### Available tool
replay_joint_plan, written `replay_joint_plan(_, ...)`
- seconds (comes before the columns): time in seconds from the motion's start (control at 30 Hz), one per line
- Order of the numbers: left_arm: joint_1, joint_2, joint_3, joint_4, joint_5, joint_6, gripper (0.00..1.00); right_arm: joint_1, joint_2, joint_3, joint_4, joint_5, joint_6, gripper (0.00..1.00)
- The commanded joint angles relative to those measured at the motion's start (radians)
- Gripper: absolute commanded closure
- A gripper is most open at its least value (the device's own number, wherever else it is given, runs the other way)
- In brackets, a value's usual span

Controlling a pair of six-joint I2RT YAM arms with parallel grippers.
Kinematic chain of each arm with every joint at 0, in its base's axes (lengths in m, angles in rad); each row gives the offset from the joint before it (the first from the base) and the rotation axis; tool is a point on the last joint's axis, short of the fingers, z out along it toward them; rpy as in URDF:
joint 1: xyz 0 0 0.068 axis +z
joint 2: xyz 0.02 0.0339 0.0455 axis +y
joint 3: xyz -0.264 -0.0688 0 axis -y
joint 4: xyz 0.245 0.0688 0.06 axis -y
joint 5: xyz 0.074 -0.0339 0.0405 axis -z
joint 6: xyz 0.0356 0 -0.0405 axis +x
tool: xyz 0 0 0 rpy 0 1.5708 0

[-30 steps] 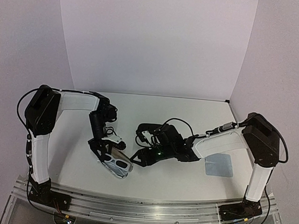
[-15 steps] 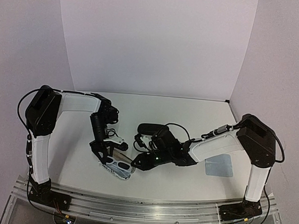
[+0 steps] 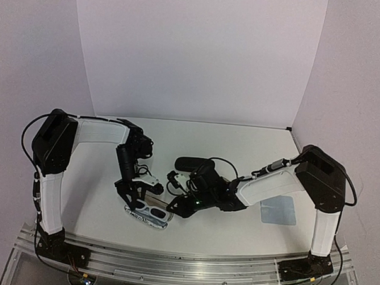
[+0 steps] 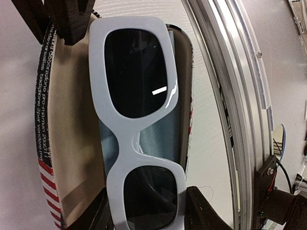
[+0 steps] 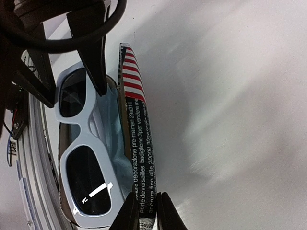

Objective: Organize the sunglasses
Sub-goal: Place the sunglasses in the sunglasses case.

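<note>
The white sunglasses point(image 4: 125, 146) with dark lenses lie lengthwise in the open striped case point(image 4: 45, 163), over a light-blue cloth point(image 4: 165, 134) inside it. My left gripper point(image 4: 151, 214) is shut on one lens end of the frame. My right gripper point(image 5: 144, 211) is closing on the edge of the case's lid point(image 5: 136, 143), next to the sunglasses point(image 5: 86, 132). In the top view the sunglasses point(image 3: 151, 211) and both grippers, left point(image 3: 139, 200) and right point(image 3: 174, 205), meet near the table's front. The brown sunglasses are out of view.
A black oval case point(image 3: 194, 163) lies just behind my right arm. A square light-blue cloth point(image 3: 278, 211) lies at the right front. The metal rail point(image 4: 225, 120) along the table's near edge runs close beside the striped case.
My left gripper has held the white sunglasses nearly still in the striped case. My right gripper has come down a little and nearly closed on the lid's edge.
</note>
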Motion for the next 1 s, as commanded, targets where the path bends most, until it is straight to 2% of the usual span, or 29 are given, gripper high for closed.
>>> replay_joint_plan(0.0, -0.006, -0.058, 0.022, -0.047, 0.013, 0.056, 1.0, 0.0, 0.012, 0.046, 0.022, 0.001, -0.099, 0.86)
replay_joint_plan(0.5, -0.02, -0.047, -0.052, 0.012, 0.04, 0.007, 0.99, 0.0, 0.008, 0.062, 0.022, 0.04, -0.159, 0.86)
replay_joint_plan(0.7, -0.022, -0.071, -0.122, 0.061, 0.058, -0.035, 0.86, -0.001, 0.004, 0.063, 0.022, 0.058, -0.163, 0.86)
replay_joint_plan(0.97, -0.022, -0.08, -0.099, 0.105, 0.083, -0.092, 0.66, -0.001, 0.001, 0.065, 0.023, 0.056, -0.167, 0.86)
